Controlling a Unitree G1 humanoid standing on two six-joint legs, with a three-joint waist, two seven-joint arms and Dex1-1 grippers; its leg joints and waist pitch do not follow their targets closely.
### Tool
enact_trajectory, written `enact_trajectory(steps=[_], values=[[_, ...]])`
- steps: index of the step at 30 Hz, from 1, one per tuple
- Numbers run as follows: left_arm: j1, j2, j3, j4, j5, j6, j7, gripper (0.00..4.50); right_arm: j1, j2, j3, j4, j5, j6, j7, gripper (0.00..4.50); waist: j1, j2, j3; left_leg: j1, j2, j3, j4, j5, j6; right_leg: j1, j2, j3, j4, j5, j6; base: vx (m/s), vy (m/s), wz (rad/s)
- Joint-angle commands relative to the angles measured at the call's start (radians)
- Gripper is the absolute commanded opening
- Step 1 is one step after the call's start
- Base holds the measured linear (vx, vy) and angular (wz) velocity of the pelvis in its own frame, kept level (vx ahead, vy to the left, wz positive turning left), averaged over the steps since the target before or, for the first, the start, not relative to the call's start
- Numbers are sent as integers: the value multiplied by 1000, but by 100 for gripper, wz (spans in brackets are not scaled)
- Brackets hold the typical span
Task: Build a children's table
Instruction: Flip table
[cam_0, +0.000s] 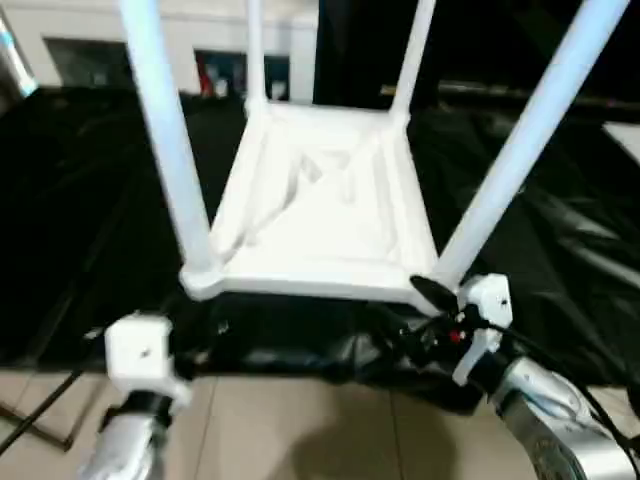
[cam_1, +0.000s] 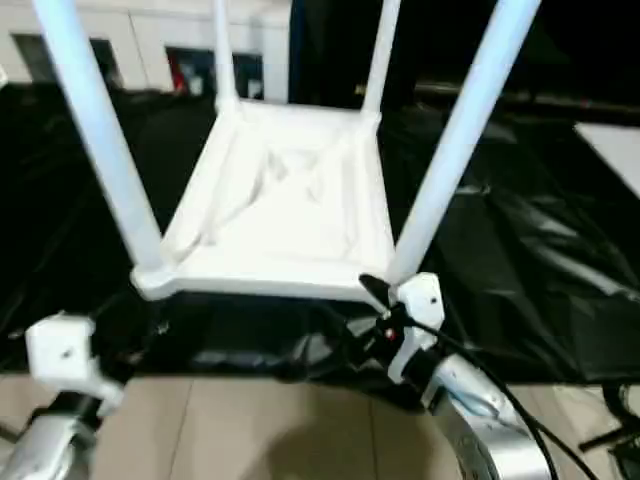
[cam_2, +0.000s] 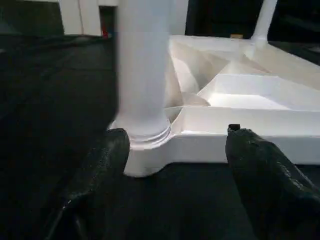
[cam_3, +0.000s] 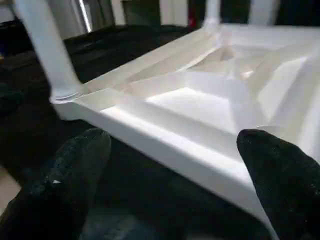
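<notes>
Table (cam_0: 320, 215): upside down, legs up, just beyond both grippers.
Left gripper (cam_2: 175, 165): released, near corner leg (cam_2: 141, 70).
Right gripper (cam_3: 175, 170): released, at table's edge.

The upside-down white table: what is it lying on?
The table top lies ribbed side up on a black plastic sheet spread over a raised work surface. What lies under the sheet beneath the table is covered.

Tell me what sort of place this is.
Probably an indoor workroom or lab set up for assembly trials: tiled floor, a black plastic sheet spread as a work mat under the upturned children's table, and white cabinets along the back wall.
</notes>
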Motion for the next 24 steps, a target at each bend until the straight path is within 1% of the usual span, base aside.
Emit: enact_trajectory(steps=[1, 2, 3, 4, 5, 6, 7, 8, 9, 10, 11, 12, 13, 14, 15, 16, 17, 18, 19, 20, 21, 22, 23, 24], values=[[14, 3, 3, 20, -12, -35, -5, 350, -19, 2, 8, -12, 8, 17, 2, 450, 74, 4, -2, -165, 0, -12, 88, 70, -15, 147, -217, 208, -184, 221, -419, 130, 79, 33], [16, 4, 3, 26, -13, -42, -5, 350, -19, 0, 7, -13, 10, 19, 3, 450, 72, 2, 5, -178, 16, -19, 82, 86, -81, 136, -187, 187, -183, 270, -441, 98, 95, 25], [17, 5, 5, 38, -13, -51, -6, 350, -20, 0, 5, -12, 10, 20, 1, 450, 66, 31, 1, -140, 23, -9, -77, 214, -100, 98, -52, 46, -178, 189, -326, 87, 61, 10], [18, 5, 6, 43, -13, -54, -6, 350, -21, 0, 4, -11, 9, 20, 1, 450, 66, 31, 1, -140, 23, -9, -77, 214, -100, 98, -52, 46, -178, 189, -326, 87, 61, 10], [16, 13, 14, 69, -13, -73, -13, 350, -23, -1, 1, -6, 7, 21, -5, 450, 27, 100, -11, -49, 128, -123, -209, -36, 38, 2, 30, -57, -23, -49, -113, 97, 61, 2], [16, 13, 15, 71, -13, -74, -13, 350, -23, -1, 0, -6, 7, 21, -5, 450, 26, 92, -50, 14, 164, -171, -194, -3, 168, -47, 23, -64, 43, -62, -44, 157, 42, 0], [15, 18, 20, 82, -8, -81, -16, 350, -24, -1, 0, -5, 6, 23, -7, 450, 33, 83, -61, 17, 168, -171, -150, 155, 305, -99, -6, -48, 83, -22, 38, 157, 42, 0], [11, 20, 25, 93, -4, -88, -14, 350, -24, -2, -1, -5, 7, 24, -7, 450, 36, 88, -62, 3, 156, -163, -133, 333, 345, -123, -13, -46, 91, 27, 65, 139, 6, 1], [9, 22, 29, 100, -3, -93, -13, 350, -23, -2, -1, -6, 8, 25, -7, 450, 54, 61, -55, -75, 128, -98, -113, 856, 338, -133, -32, -19, 59, 266, 127, 70, -13, -7], [6, 24, 32, 106, -3, -98, -14, 350, -24, -2, -1, -5, 8, 25, -7, 450, 54, 61, -55, -75, 128, -98, -113, 856, 338, -133, -32, -19, 59, 266, 127, 70, -13, -7], [-8, 33, 48, 140, -9, -127, -23, 350, -24, -3, -1, -3, 10, 25, -6, 450, 64, 33, -47, -129, 75, -38, -82, 889, 231, -123, -69, 27, -44, 483, 90, 0, 0, 0], [-12, 37, 52, 152, -15, -139, -28, 350, -24, -4, -1, -2, 11, 25, -6, 450, 69, -7, -29, -149, 10, -1, -78, 481, 103, -110, -112, 73, -128, 330, 144, -19, -66, 9], [-12, 44, 55, 156, -16, -142, -29, 350, -25, -5, 0, -1, 11, 25, -5, 450, 59, -11, -26, -137, 39, -16, -110, 176, -5, -93, -146, 81, -138, 25, 101, -19, -66, 9], [-10, 48, 57, 156, -16, -143, -30, 350, -25, -5, 0, 0, 10, 25, -4, 450, 61, -5, -27, -136, 46, -18, -130, 117, -43, -79, -139, 72, -133, -65, 86, -19, -79, 0], [-6, 50, 64, 154, -19, -137, -26, 368, -27, -3, 2, 2, 10, 26, -2, 450, 57, -2, -25, -125, 61, -11, -157, 30, -72, -86, -118, 57, -134, -143, 41, -22, -71, 2], [-4, 51, 73, 153, -25, -137, -24, 368, -31, -3, 4, 5, 10, 26, -3, 450, 55, 3, -22, -114, 67, 1, -166, -37, -77, -101, -102, 51, -137, -161, -9, -22, -71, 2], [-2, 51, 81, 153, -41, -135, -32, 379, -34, -4, 6, 11, 11, 24, -2, 450, 53, 5, -18, -113, 70, 4, -170, -67, -77, -104, -99, 51, -139, -171, -32, -23, -60, 12], [-2, 52, 87, 153, -55, -135, -42, 379, -38, -4, 6, 16, 11, 23, -1, 450, 50, 10, -13, -112, 77, 9, -177, -117, -84, -107, -99, 50, -141, -192, -66, 0, 0, 0], [-2, 54, 89, 153, -63, -137, -49, 388, -40, -5, 7, 20, 12, 22, 0, 450, 50, 12, -12, -107, 82, 14, -178, -153, -95, -111, -99, 46, -142, -205, -82, 0, 0, 0], [-9, 59, 89, 162, -73, -140, -63, 396, -45, -4, 6, 28, 11, 19, 2, 450, 49, 14, -12, -107, 84, 16, -180, -161, -101, -111, -99, 44, -141, -200, -86, 0, 0, 0], [-16, 65, 89, 171, -79, -145, -75, 406, -49, -4, 6, 34, 10, 17, 4, 450, 50, 15, -13, -107, 87, 19, -183, -158, -109, -109, -100, 39, -140, -177, -92, 0, 0, 0], [-30, 72, 89, 178, -87, -150, -88, 414, -52, -2, 5, 41, 9, 15, 5, 450, 49, 12, -15, -107, 88, 21, -182, -150, -112, -108, -99, 36, -139, -158, -94, 0, 0, 0], [-42, 79, 88, 183, -93, -155, -98, 414, -55, -2, 5, 45, 9, 14, 6, 450, 49, 9, -16, -110, 88, 25, -183, -134, -117, -106, -98, 34, -137, -127, -90, 0, 0, 0], [-87, 96, 69, 180, -94, -124, -118, 428, -57, -1, 5, 49, 9, 13, 8, 450, 52, 10, -17, -113, 90, 27, -183, -103, -119, -103, -101, 34, -132, -78, -91, 0, 0, 0]])
